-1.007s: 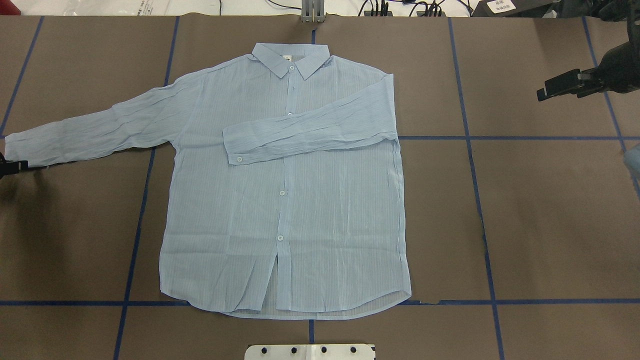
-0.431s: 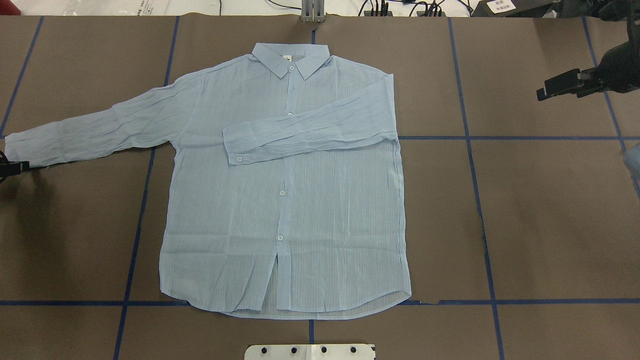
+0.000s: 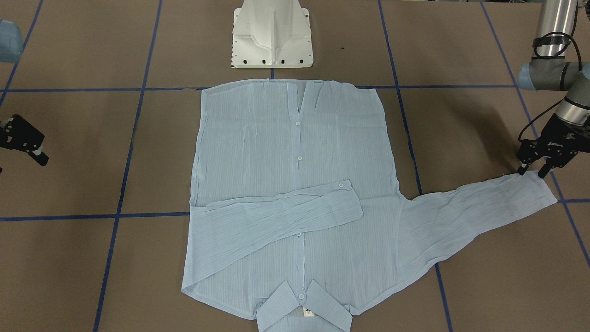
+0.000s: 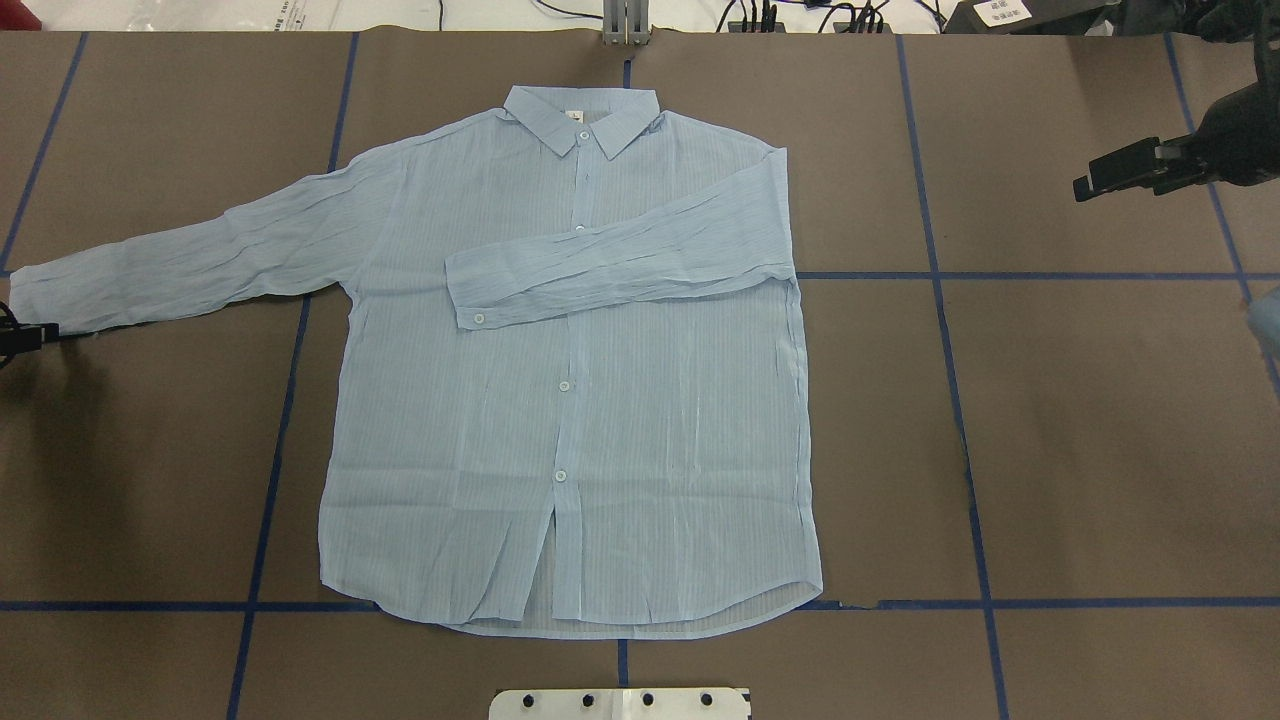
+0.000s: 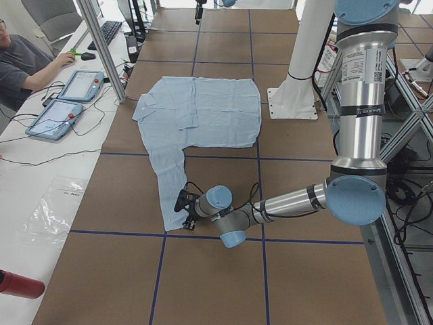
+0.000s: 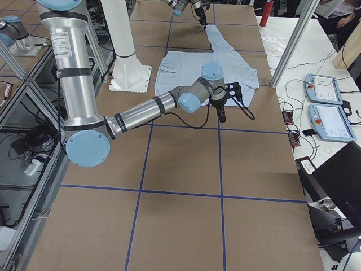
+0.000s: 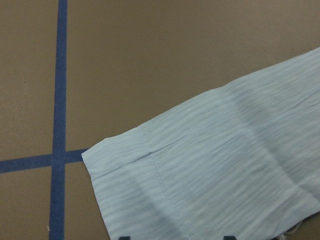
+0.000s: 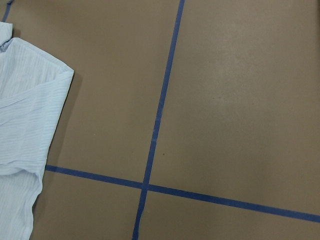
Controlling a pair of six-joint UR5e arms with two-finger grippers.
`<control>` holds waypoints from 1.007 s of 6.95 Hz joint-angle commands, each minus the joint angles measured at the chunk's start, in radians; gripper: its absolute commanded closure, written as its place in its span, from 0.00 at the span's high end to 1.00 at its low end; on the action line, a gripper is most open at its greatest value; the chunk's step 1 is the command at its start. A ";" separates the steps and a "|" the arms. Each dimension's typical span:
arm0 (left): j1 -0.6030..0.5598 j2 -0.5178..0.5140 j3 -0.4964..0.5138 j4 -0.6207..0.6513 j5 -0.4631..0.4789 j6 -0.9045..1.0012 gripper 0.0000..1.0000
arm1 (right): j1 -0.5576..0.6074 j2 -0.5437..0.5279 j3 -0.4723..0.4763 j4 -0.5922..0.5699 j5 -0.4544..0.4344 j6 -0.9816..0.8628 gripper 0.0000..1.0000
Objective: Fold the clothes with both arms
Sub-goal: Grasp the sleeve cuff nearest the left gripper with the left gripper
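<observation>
Overhead exterior view has the pale blue striped shirt [image 4: 600,420] spread flat and front up, buttoned, in the middle of the brown worktop [image 4: 1100,450]. Its long axis runs straight out from the white pedestal base [image 4: 620,703]. The hem lies nearest the base and the collar [image 4: 580,115] points away from the robot, toward the far edge. The sleeve on the robot's right [image 4: 620,265] is folded in across the chest, and its buttoned cuff points toward the robot's left. The other sleeve [image 4: 200,255] is stretched out sideways to the robot's left, slanting slightly toward the robot, and its end reaches almost to that edge of the view. The left tool [image 3: 531,173] is down at the end of this sleeve with its two fingers apart. In the front-facing view their tips sit at the cuff's [image 7: 125,165] edge on the base side. The left wrist view shows the cuff lying flat on the worktop, with both fingertips just visible at the bottom of the picture. Whether they touch the cloth cannot be told. The right tool [image 4: 1088,185] hangs well apart from the shirt, out over bare worktop on the robot's right, holding nothing. Its fingers are apart. Blue tape lines [image 4: 960,275] cross the worktop in a grid.
</observation>
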 commanded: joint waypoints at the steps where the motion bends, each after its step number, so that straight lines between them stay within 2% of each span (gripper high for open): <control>1: 0.000 0.002 -0.001 -0.003 -0.001 -0.001 0.25 | 0.000 0.003 0.000 0.000 0.000 0.000 1.00; 2: 0.000 0.000 -0.001 -0.003 -0.003 0.001 0.00 | 0.000 0.003 -0.001 0.000 0.000 0.001 1.00; 5: 0.000 -0.008 -0.029 0.002 -0.021 0.001 0.00 | 0.000 0.004 -0.001 0.000 0.000 0.003 1.00; 7: -0.003 -0.040 -0.078 0.011 -0.112 0.001 0.00 | 0.000 0.003 0.000 0.000 0.000 0.008 1.00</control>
